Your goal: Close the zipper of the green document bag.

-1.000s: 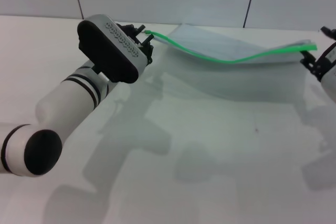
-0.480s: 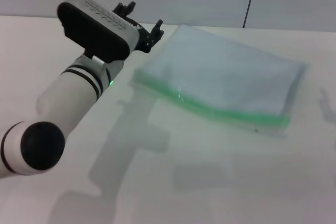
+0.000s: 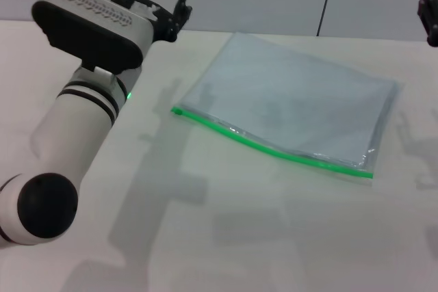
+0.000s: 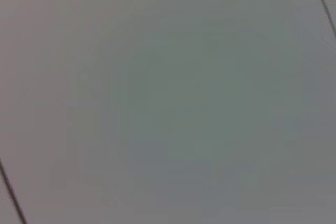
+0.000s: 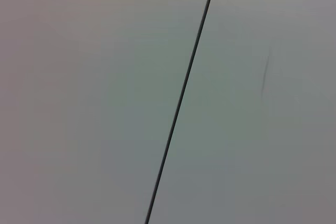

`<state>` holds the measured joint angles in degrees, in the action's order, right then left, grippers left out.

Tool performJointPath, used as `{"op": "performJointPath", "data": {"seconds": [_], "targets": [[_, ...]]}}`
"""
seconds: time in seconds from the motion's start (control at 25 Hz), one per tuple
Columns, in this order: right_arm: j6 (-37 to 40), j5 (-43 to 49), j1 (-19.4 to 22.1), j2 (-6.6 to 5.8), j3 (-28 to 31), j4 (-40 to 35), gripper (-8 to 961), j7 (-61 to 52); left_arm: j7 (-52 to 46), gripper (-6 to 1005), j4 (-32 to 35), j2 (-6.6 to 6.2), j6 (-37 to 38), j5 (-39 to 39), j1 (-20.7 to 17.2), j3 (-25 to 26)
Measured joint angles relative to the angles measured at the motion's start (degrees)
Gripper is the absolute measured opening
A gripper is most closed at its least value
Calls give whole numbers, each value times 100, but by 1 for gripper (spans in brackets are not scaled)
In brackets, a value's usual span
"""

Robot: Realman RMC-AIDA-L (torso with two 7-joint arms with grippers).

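Your left tool (image 3: 155,1) hangs raised at the far left of the worktop (image 3: 226,237), fingers spread and holding nothing. The bag (image 3: 294,100) lies flat mid-worktop, its zipper (image 3: 270,147) running along the near long edge. Your right tool (image 3: 430,11) shows only at the far right edge, clear of the bag; its finger state cannot be told.
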<state>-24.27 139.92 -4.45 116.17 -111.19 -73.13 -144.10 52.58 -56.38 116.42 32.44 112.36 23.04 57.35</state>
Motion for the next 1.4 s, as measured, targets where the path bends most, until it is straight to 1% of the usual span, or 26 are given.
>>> {"op": "performJointPath", "data": {"seconds": [0.12, 0.24, 0.4, 0.56, 0.76, 1.0, 1.2, 1.4], "targets": [[-556, -254, -115, -3, -289, 254, 567, -5, -241, 738, -13, 2, 311, 0, -30, -71], [-1096, -588, -335, -4, -609, 640, 566, -6, -580, 737, 18, 2, 828, 0, -47, -270], [-1410, -1110, -684, -12, -953, 1112, 565, -7, -781, 737, 127, 3, 1318, 0, -32, -421], [-1800, -1607, -992, -14, -1305, 1588, 565, -9, -920, 736, 325, 5, 1446, -102, 90, -540], [-2547, -1742, -1096, -7, -1583, 1966, 564, -11, -979, 735, 406, 2, 1454, -315, 166, -642], [-2607, -2245, -1241, -16, -1798, 2044, 563, -19, -1002, 734, 439, 1, 1462, -351, 135, -654], [-2771, -2314, -1296, -17, -1981, 2099, 562, -81, -972, 733, 436, 3, 1425, -350, 170, -660], [-2895, -2320, -1376, -49, -2104, 2375, 561, -620, -974, 731, 533, 4, 1407, -359, 219, -740]]}}
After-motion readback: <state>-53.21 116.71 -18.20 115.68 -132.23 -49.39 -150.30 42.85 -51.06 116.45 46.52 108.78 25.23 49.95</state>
